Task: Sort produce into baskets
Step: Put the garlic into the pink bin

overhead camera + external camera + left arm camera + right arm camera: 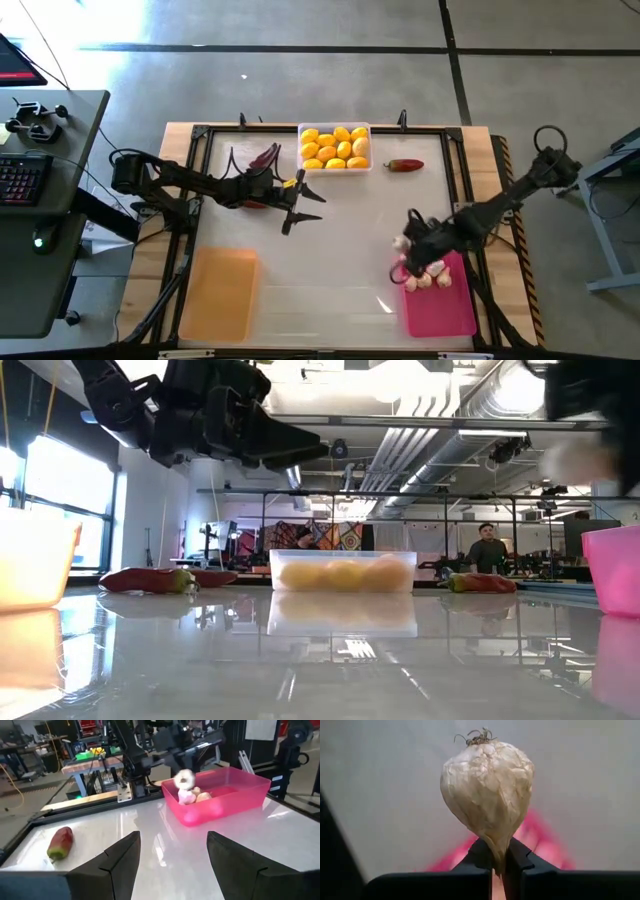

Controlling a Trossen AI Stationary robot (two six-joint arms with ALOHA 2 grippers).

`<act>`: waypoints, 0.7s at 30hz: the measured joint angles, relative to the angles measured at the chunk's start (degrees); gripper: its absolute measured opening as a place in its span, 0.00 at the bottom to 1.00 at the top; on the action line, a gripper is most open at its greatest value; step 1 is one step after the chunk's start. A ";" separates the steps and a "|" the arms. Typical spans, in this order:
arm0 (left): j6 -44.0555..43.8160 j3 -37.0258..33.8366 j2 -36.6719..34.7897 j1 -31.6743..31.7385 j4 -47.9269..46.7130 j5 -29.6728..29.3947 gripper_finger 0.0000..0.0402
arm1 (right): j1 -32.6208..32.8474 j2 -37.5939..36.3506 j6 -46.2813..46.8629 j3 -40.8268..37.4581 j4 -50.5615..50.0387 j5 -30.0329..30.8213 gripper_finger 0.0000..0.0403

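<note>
My right gripper is shut on a whitish garlic bulb, held over the far left corner of the pink tray. Several garlic bulbs lie in that tray's far end. My left gripper is open and empty, above the table's middle, just near of the clear tray full of yellow lemons. The orange tray stands at the near left. One dark red chili lies right of the clear tray, and more chilis lie left of it. My right gripper pinches the garlic's narrow tapered end between its two fingertips. The round body and the rooty end stick out beyond the fingers. The arm comes slanting from the table's right. The bulb is lifted clear of table and tray.
The tabletop is glossy white inside a black frame. There is bare table between the orange and pink trays. A desk with a keyboard stands off the left side. In the low view a person stands in the room far behind the table.
</note>
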 joint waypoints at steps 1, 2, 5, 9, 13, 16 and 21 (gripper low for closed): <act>0.58 0.00 0.00 0.00 0.02 0.00 0.54 | 1.75 0.00 3.54 0.00 -0.47 -1.47 0.00; 1.02 0.00 0.00 0.00 0.02 -0.04 0.54 | 3.41 0.00 6.99 0.00 -0.51 -3.12 0.00; 1.48 0.00 0.00 0.00 0.00 -0.07 0.54 | 8.13 0.00 17.78 0.00 -0.46 -8.39 0.00; 1.16 0.00 0.00 0.00 -0.29 -0.09 0.54 | 13.20 0.00 31.05 0.00 -1.12 -14.63 0.00; -2.62 0.00 0.00 0.11 -1.27 -0.13 0.54 | 16.33 0.02 38.46 0.00 -3.20 -17.00 0.00; -3.02 0.00 0.00 0.11 -2.46 -0.13 0.54 | 17.16 0.10 40.48 0.00 -5.78 -17.18 0.01; -2.57 0.02 0.00 0.13 -3.90 -0.13 0.54 | 17.15 1.62 40.94 -0.13 -7.92 -17.44 0.05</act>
